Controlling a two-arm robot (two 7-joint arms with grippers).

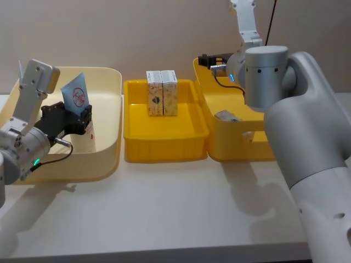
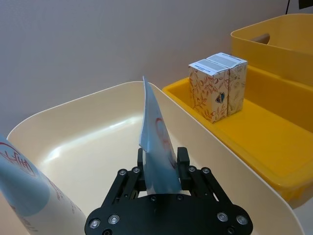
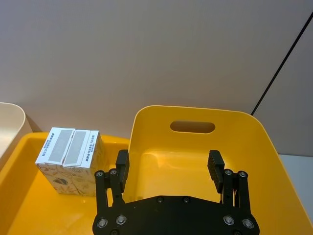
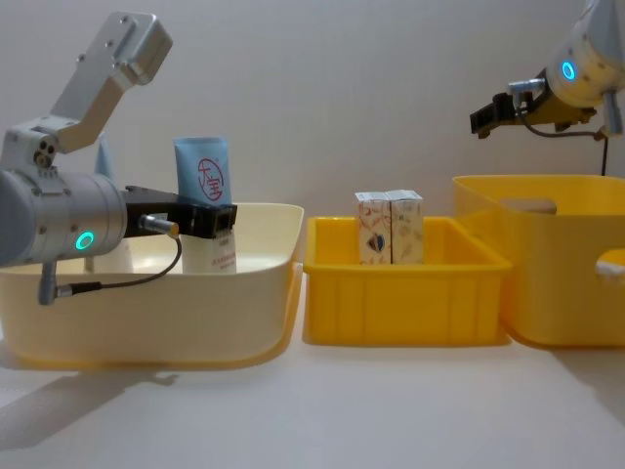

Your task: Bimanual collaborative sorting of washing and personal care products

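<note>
Gripping the blue-white tube (image 2: 155, 132) in the left gripper (image 2: 161, 160) over the cream tub (image 2: 88, 142); hovering the right gripper (image 3: 168, 164), wide open, above the tall yellow tub (image 3: 230, 128).

Cream plastic tub (image 1: 111, 123): smooth, glossy
Yellow plastic tray (image 1: 164, 148): smooth, slight sheen
Cream-orange patterned cartons (image 1: 162, 94): printed card, matt
Pale blue squeeze tube (image 2: 157, 149): thin smooth plastic

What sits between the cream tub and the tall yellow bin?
A shallow yellow tray holding two upright patterned cartons side by side, as the head and chest views show.
</note>
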